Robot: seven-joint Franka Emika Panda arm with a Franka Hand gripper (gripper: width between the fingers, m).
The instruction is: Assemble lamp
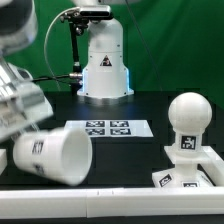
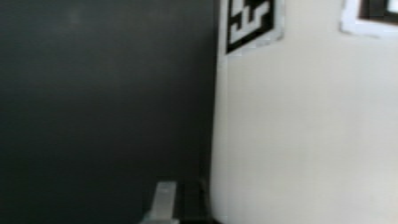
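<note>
Shade [image 1: 52,155]: on its side at the exterior view's left, held by tool.
Bulb [image 1: 188,118]: upright on base [image 1: 188,172], exterior view's right.
Tool [image 1: 22,105]: against shade; open or closed, cannot tell.
Marker board [image 1: 108,129]: flat between.

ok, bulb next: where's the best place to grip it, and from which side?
Probably the round head of the bulb, from above: it stands upright on the base, with the sphere on top exposed. The shade is tilted, in my gripper at the exterior view's left.
</note>
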